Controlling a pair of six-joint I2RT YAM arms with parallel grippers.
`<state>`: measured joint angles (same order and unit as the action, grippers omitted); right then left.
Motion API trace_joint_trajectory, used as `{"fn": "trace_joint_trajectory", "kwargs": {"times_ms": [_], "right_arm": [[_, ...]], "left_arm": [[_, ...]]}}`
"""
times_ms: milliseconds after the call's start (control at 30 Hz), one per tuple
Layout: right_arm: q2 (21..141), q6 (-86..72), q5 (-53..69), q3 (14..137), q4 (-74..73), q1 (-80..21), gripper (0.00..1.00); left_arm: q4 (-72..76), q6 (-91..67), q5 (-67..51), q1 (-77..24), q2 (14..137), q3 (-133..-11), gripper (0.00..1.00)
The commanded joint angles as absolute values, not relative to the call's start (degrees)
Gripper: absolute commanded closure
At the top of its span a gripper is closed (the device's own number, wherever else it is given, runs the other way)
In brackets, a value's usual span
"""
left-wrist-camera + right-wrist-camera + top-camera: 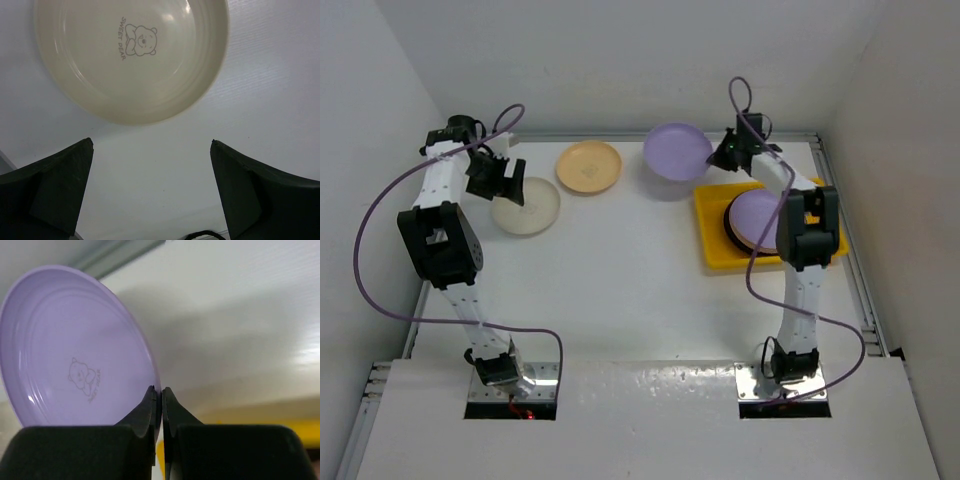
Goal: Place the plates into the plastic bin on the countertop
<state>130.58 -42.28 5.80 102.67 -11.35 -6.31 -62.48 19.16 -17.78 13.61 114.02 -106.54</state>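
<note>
The right gripper [159,390] has its fingers pressed almost together on the rim of a lavender plate [75,350], catching the thin edge at about the plate's 4 o'clock. The plate is steeply tilted, with its inside towards the wrist camera and a small bear print near the centre. In the overhead view it is held off the countertop [620,290] at about 1 o'clock on the surface. It is just past the far left corner of the plastic bin [712,250].

The yellow bin lies flat at 3 o'clock on the countertop. It holds a second lavender plate [758,212] resting on a dark-rimmed plate [730,228], and the right arm hides part of both.

The left gripper [151,145] has its fingers [55,190] spread wide with nothing between them. A cream plate [130,55] lies flat on the countertop at 12 o'clock from the gap, just beyond the fingertips and not touching them. It carries a bear print and the words "SWEET BEAR". Overhead, this plate is at about 10 o'clock on the surface. A peach plate [588,166] lies flat at its 1 o'clock, near it but apart.
</note>
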Motion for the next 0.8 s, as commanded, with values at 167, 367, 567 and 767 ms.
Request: {"fn": "trace_joint_trajectory", "kwargs": {"times_ms": [167,367,567,767], "right_arm": [[92.7,-40.5,3.6,71.5,-8.0,8.1,1.0],[80.7,-36.9,4.3,55.3,-16.3,16.9,1.0],[79.2,-35.4,5.8,50.8,-16.4,20.6,1.0],[84.8,-33.1,7.6,52.5,-13.7,21.5,0.55]], "left_arm": [[-61.8,22.0,-7.2,14.2,114.2,-111.6,0.0],[-58.0,12.4,8.6,14.2,119.4,-127.5,0.0],[-46.6,7.5,-8.6,18.0,114.4,-115.5,0.0],[-44.7,6.9,-0.5,17.2,116.8,-108.4,0.0]]}}
